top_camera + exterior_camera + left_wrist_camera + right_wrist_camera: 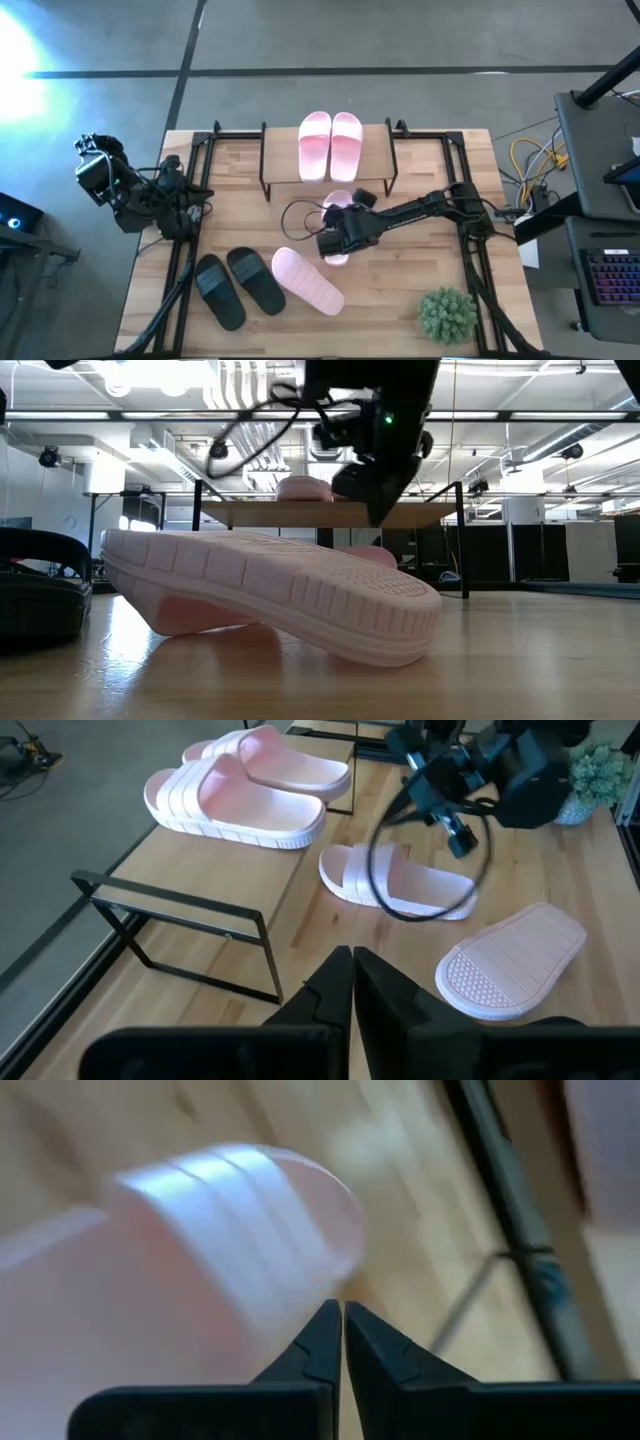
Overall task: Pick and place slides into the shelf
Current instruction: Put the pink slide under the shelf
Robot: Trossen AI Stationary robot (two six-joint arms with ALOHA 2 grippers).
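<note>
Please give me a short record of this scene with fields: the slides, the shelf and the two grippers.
on shelf: two pink slides, side by side on the shelf top
on table: upright pink slide under the right arm; overturned pink slide; two black slides
right gripper: shut, tips at the upright pink slide; grip unclear
left gripper: shut, waiting at the table's left edge

I count six slides: four pink, with two point(331, 145) on the shelf point(275, 150) beyond my right gripper point(330, 243), one point(340, 200) under it and one point(308, 281) overturned beside it, plus two black point(238, 286). One plant ball point(446, 314) sits nearby.
</note>
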